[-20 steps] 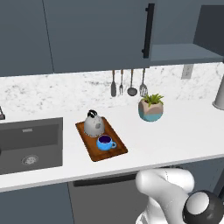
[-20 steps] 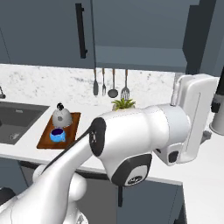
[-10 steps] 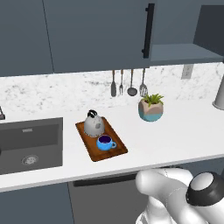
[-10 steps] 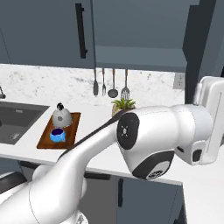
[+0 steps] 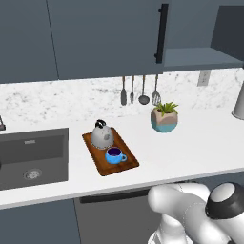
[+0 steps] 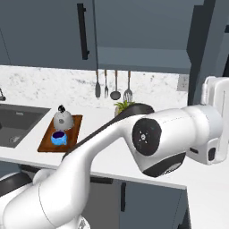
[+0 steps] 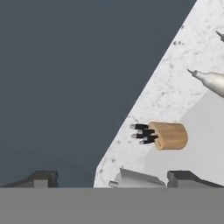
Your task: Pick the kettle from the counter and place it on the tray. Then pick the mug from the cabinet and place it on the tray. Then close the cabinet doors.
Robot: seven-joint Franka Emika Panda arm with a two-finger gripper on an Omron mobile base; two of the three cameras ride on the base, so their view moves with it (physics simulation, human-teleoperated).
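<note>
The grey speckled kettle [image 5: 101,136] [image 6: 63,120] stands on the far end of the reddish-brown tray [image 5: 129,161] [image 6: 44,144]. The blue mug [image 5: 114,155] [image 6: 58,137] sits on the tray just in front of it. The tray lies on the white marble counter [image 5: 190,147] beside the sink. The cabinet shelf [image 5: 198,57] [image 6: 138,65] is exposed. One door [image 5: 105,38] with its black handle [image 5: 162,33] covers the left part; another door [image 6: 208,44] stands swung out at the far right. My gripper [image 7: 114,179] is open, close to a dark slate-blue panel [image 7: 65,87].
A teal-potted plant [image 5: 164,119] stands right of the tray, with utensils [image 5: 138,90] hanging on the wall behind it. The dark sink [image 5: 31,157] is at the left. A knife block [image 7: 168,135] and a silver vessel [image 7: 210,81] sit on the counter beyond the panel.
My arm has swung further to the right across the right base view. Kettle, mug and tray have not moved.
</note>
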